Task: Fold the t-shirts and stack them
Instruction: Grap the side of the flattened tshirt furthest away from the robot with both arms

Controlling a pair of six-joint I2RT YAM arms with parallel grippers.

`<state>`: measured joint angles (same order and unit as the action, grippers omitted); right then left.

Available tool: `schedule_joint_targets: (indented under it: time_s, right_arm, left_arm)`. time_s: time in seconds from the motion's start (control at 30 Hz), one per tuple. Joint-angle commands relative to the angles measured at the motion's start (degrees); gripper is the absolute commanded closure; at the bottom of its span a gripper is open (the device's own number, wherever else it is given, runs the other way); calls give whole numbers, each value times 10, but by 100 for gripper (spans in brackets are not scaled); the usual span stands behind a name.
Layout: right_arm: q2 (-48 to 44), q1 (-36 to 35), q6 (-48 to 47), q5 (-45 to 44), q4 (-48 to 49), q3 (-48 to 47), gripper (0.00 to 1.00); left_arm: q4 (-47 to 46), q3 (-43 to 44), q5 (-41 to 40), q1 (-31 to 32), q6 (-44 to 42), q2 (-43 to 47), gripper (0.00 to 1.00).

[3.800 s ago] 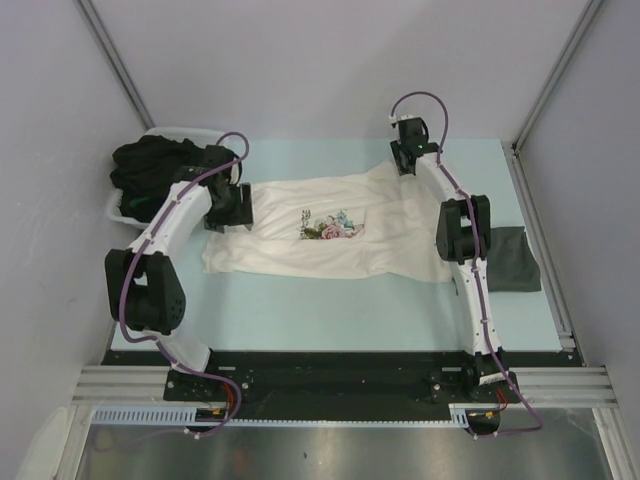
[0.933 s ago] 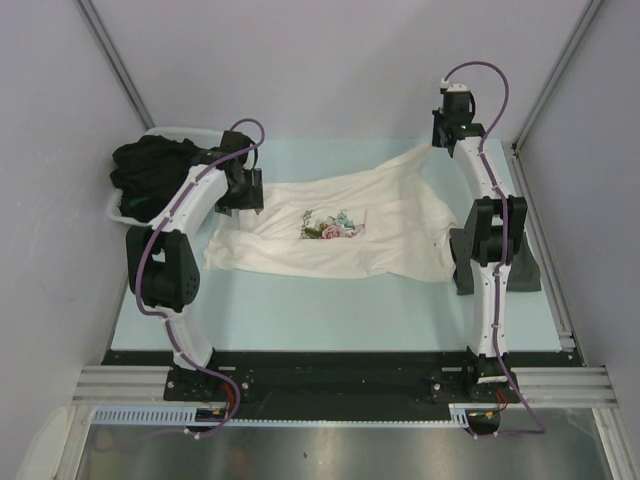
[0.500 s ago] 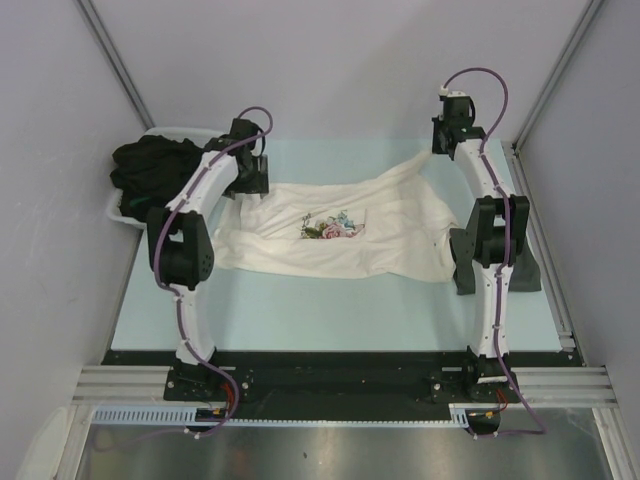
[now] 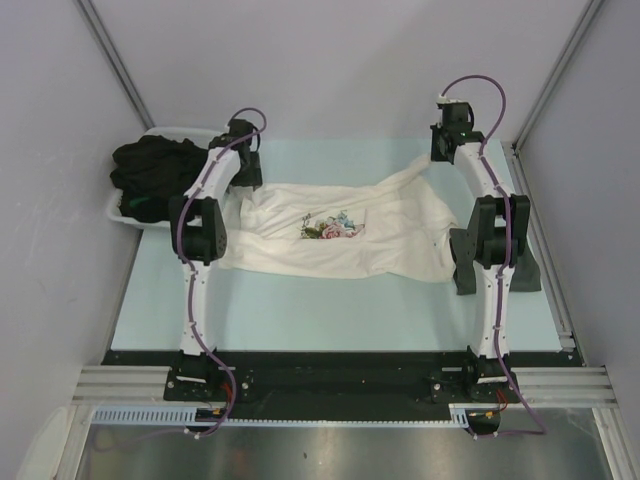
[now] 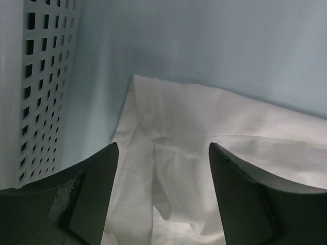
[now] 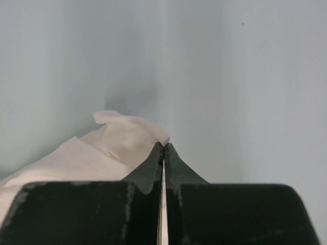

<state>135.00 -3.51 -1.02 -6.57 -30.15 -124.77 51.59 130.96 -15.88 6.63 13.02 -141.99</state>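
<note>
A cream-white t-shirt [image 4: 330, 250] with a pink rose print [image 4: 336, 226] lies spread across the pale blue table. My right gripper [image 4: 437, 158] is shut on its far right corner, drawing the cloth up into a point; the right wrist view shows cream cloth [image 6: 120, 143] pinched at the tips of the right gripper [image 6: 164, 145]. My left gripper [image 4: 249, 183] stands open just above the shirt's far left corner. In the left wrist view the left gripper [image 5: 162, 148] straddles the hemmed corner [image 5: 153, 117] without touching it. Black t-shirts [image 4: 150, 172] fill the tub. A dark grey t-shirt [image 4: 531, 272] lies mostly hidden behind the right arm.
The white plastic tub [image 4: 117, 207] sits at the table's far left, its perforated wall [image 5: 41, 76] close beside my left fingers. Grey walls enclose the table on three sides, with a metal rail along the right edge [image 4: 540, 230].
My left arm has moved down and back along the tub to the shirt's far left corner. The right gripper has closed on the far right corner and lifted it.
</note>
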Motion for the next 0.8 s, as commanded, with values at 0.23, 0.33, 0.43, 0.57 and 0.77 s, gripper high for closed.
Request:
schedule_joint_targets:
  time_s: [0.23,0.33,0.43,0.57,0.77]
  right_arm:
    - [-48,3,5,22,11,2,100]
    - [-48,3,5,25,11,5,100]
    - [-50,3,1,23,11,8,100]
    - [-54,3,-4,19,15,18,100]
    - [-57,3,-7,17,15,27,100]
  left_arm:
    - [-58,34,56,-37,3,-17,24]
    - [-82,33,80,-44,8,-22,26]
    - [-89,35,85,-48,15,-28,26]
    - [-90,45,72,-49,26,-43,26]
    - [-61,70,49,-54,25,-65,28]
